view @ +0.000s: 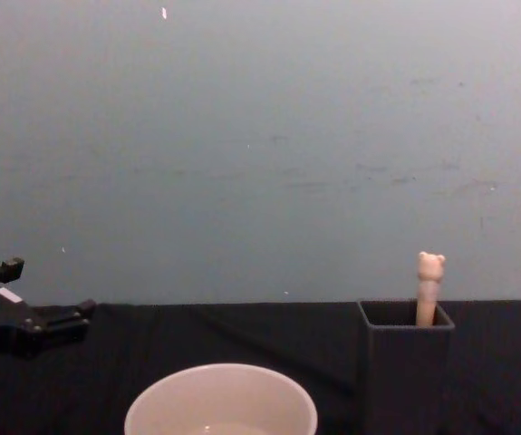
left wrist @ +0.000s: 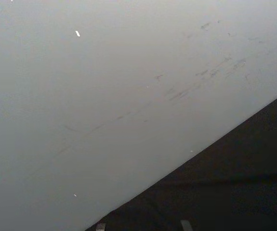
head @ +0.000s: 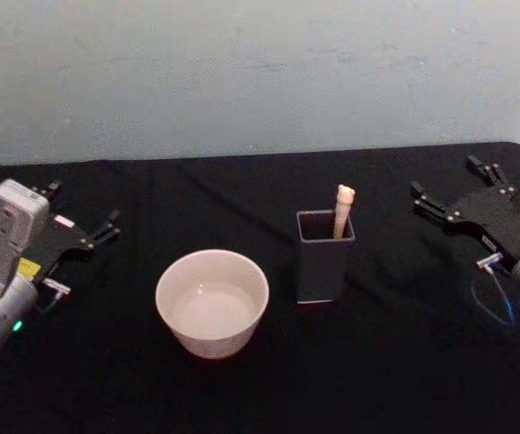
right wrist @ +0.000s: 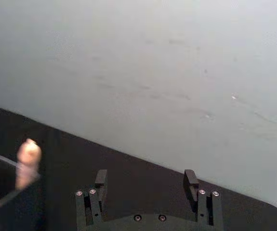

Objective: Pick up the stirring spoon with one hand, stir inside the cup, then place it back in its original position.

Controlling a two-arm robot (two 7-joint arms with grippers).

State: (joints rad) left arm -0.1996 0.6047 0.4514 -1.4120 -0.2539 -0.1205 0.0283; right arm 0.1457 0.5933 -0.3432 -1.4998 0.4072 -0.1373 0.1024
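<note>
Two grippers, both with fingers spread apart, nothing held. Well left of the dark grey holder box (head: 323, 267): left gripper (head: 83, 203), over the black table (head: 377, 380). Just left of the box, not touching it: cup (head: 210, 342), upright. Inside the box, toward its right side: stirring spoon (head: 343, 210), standing, bear-head handle above the rim. Well right of the box: right gripper (head: 445, 176).
</note>
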